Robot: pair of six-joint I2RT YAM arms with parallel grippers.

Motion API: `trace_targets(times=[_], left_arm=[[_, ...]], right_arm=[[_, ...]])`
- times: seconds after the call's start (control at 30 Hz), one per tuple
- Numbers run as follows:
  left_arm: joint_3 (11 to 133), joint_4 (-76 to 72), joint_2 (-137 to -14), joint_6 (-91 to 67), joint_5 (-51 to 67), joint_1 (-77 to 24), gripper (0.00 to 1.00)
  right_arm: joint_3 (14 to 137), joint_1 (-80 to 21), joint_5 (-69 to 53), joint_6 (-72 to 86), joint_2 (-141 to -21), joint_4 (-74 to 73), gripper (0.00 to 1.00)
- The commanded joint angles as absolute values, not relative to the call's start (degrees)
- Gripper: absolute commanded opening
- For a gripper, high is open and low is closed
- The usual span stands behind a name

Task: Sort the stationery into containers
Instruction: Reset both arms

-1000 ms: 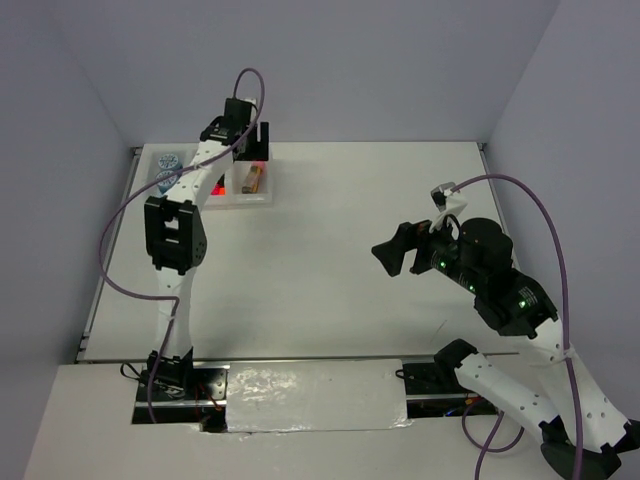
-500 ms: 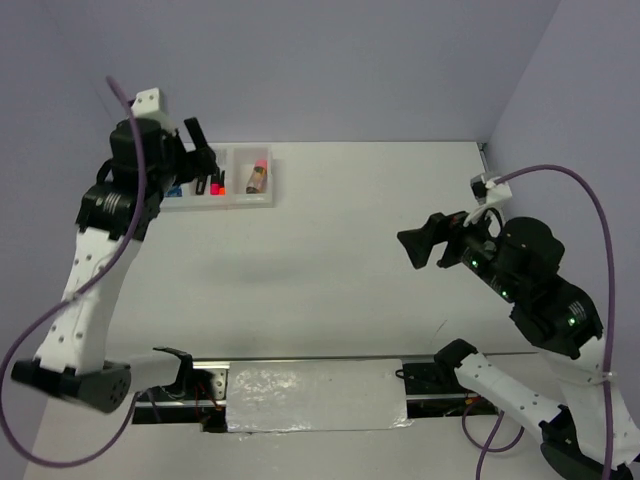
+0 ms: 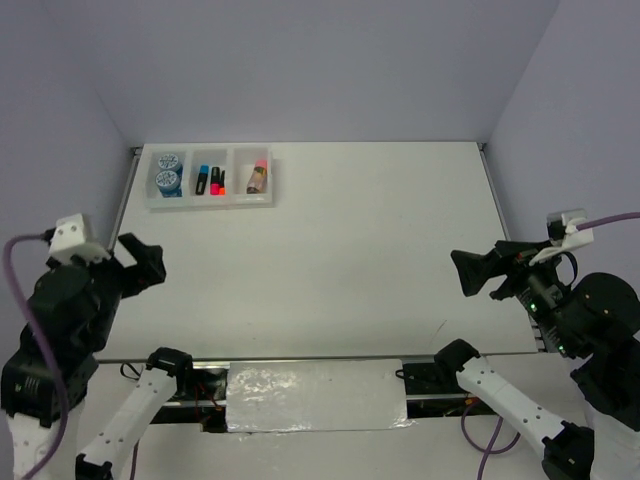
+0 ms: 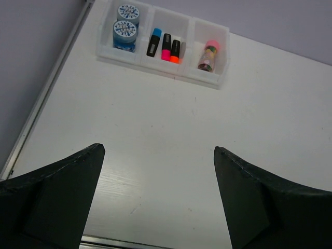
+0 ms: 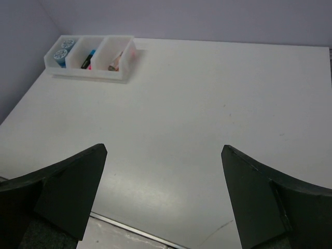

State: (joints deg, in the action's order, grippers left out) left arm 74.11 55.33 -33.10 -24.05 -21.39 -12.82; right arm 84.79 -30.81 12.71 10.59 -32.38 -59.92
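Observation:
The translucent white tray [image 3: 265, 190] stands at the table's far left; it also shows in the left wrist view [image 4: 222, 36] and the right wrist view [image 5: 129, 57]. Its left compartment holds two blue rolls [image 3: 167, 172] [image 4: 125, 32]. The middle one holds three highlighters [image 3: 210, 181] [image 4: 166, 45]. The right one holds the pink-tan stick [image 3: 257, 177] [image 4: 208, 54]. My left gripper [image 3: 143, 264] [image 4: 158, 155] is open and empty, raised over the near left. My right gripper [image 3: 472, 272] [image 5: 163, 153] is open and empty, raised at the near right.
A metal rail [image 3: 110, 240] runs along the table's left edge. A foil-covered strip [image 3: 315, 395] lies between the arm bases at the near edge. Grey walls close the back and sides.
My left arm has pulled back from over the tray to the near left, leaving the tray uncovered. My right arm has drawn back toward the near right.

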Motion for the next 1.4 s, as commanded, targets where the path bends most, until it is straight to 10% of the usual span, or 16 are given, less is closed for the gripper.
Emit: trace_targets(times=[0.0,1.37], left_arm=[[72.61,59.06,-24.91,-23.91,-23.55,-12.66,0.99],[63.02,53.17,-24.70,-26.98,-25.93,-14.50,0.99]], right_arm=[[83.68,-30.67,14.59,10.89,-29.45,-63.72,1.00],[73.04,-30.67,16.96,16.53,-26.46,-57.48,1.00]])
